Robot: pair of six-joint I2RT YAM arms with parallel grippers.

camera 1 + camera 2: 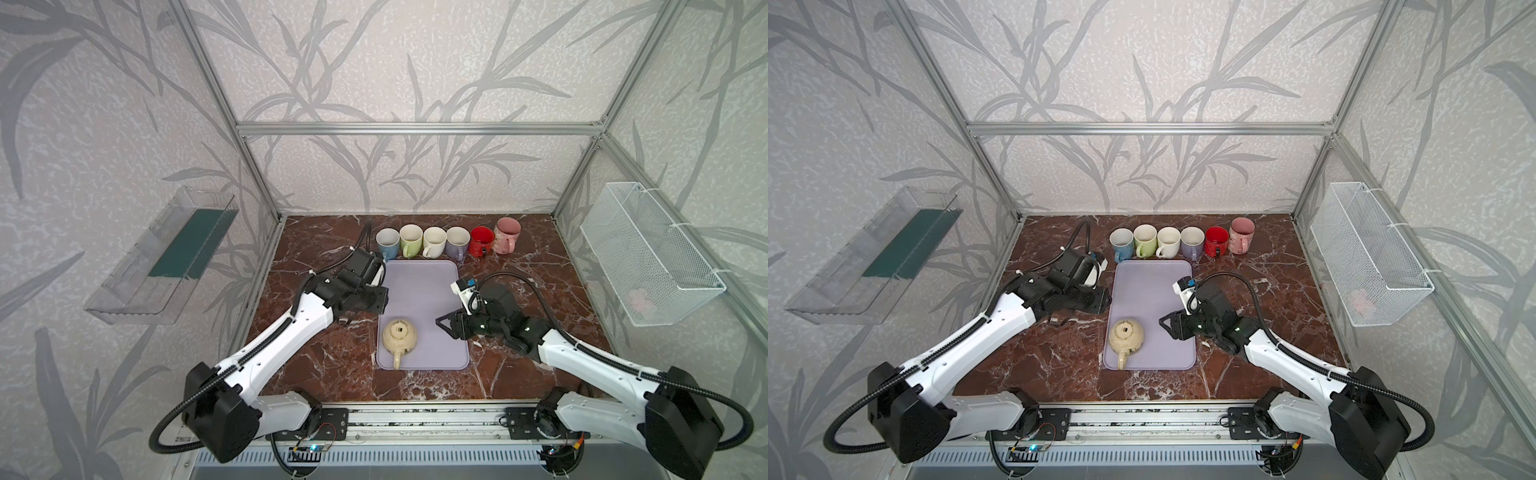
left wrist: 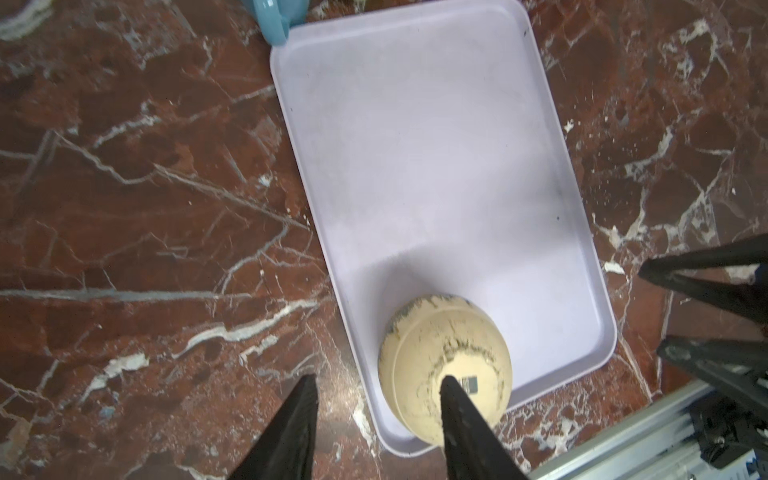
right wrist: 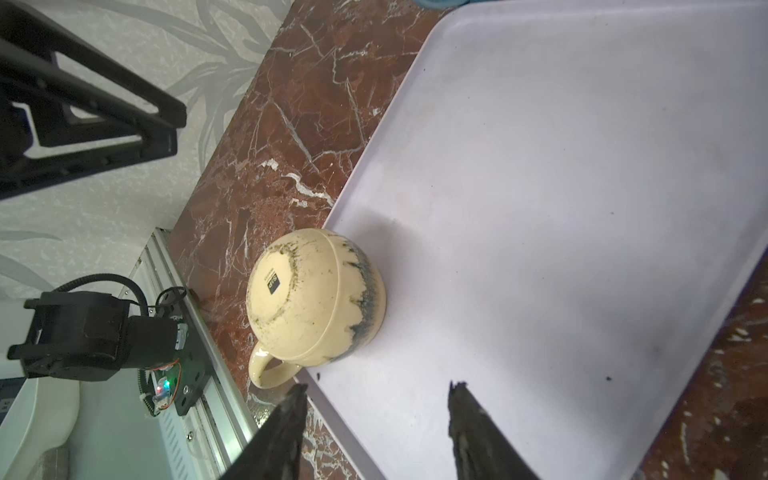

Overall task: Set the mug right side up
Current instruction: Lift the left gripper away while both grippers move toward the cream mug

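Biggest worry here: that mug (image 1: 399,337) is a round, glossy thing sitting upside down at about 7 o'clock on the tray (image 1: 419,286), with its handle sticking out toward 6 o'clock right at the rim. I reckon a pinch on the curved belly could squirt it sideways, or the handle could snag the rim mid-flip. The left gripper (image 2: 378,380) hovers at the mug's 11 o'clock, angled down, jaws roughly half apart with nothing in them. The right gripper (image 1: 444,324) sits low at 3 o'clock, pointing at the mug, also half open and empty.
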